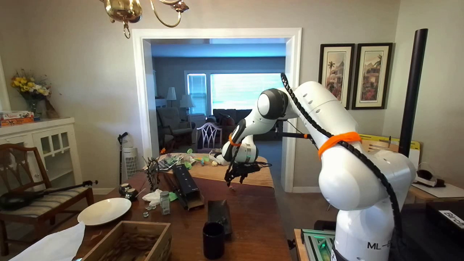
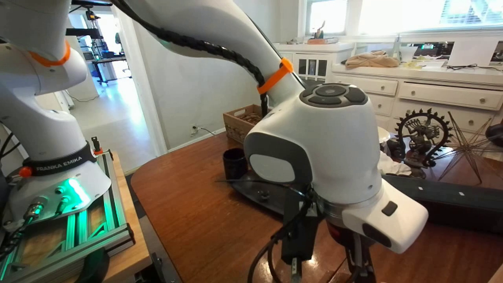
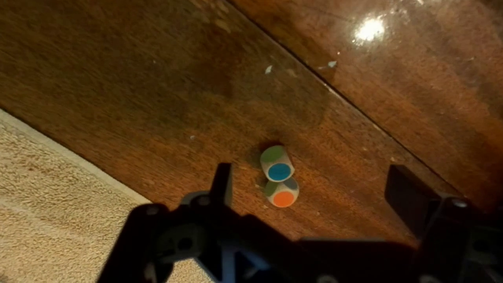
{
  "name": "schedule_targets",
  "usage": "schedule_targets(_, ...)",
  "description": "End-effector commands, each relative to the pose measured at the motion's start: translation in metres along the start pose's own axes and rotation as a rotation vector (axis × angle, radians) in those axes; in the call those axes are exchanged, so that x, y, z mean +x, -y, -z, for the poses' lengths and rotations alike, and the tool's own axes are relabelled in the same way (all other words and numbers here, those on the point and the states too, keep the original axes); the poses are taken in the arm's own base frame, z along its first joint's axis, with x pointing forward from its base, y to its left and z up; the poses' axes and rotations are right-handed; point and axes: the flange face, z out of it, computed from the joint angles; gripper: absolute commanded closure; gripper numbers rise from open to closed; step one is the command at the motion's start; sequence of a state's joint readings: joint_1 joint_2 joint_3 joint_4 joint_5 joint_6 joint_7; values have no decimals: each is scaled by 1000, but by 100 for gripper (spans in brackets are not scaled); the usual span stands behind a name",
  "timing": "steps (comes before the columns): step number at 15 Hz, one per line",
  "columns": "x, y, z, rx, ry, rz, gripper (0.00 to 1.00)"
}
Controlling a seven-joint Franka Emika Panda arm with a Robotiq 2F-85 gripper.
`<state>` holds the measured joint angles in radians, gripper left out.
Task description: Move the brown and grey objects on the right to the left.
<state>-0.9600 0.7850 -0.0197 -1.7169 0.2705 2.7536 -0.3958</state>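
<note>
Two small pale dice with coloured dots lie on the brown wooden table in the wrist view. The upper die (image 3: pixel 277 163) shows green and blue dots; the lower die (image 3: pixel 282 192) shows orange, green and grey dots. They touch or overlap in the picture; I cannot tell whether one is stacked. My gripper (image 3: pixel 310 171) is open and empty above them. The dice appear between its fingers, closer to the left finger. In an exterior view the gripper (image 1: pixel 235 180) hangs low over the table's far right part. Nothing near the jaws is plainly a brown or grey object.
A black cup (image 1: pixel 214 242) and a dark tray (image 1: pixel 219 214) stand nearer that camera. A long black box (image 1: pixel 186 185), a glass jar (image 1: pixel 165 203), a white plate (image 1: pixel 105 211) and a wooden crate (image 1: pixel 164 241) lie leftward. The edge of a beige cloth on the table runs close by.
</note>
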Motion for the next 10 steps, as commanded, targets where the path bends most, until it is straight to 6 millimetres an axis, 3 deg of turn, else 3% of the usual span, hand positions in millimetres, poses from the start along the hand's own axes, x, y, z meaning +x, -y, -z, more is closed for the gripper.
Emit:
schedule_targets(1, 4, -9, -17, -3, -33, 44, 0)
schedule_targets(10, 4, -14, -39, 5, -76, 65, 0)
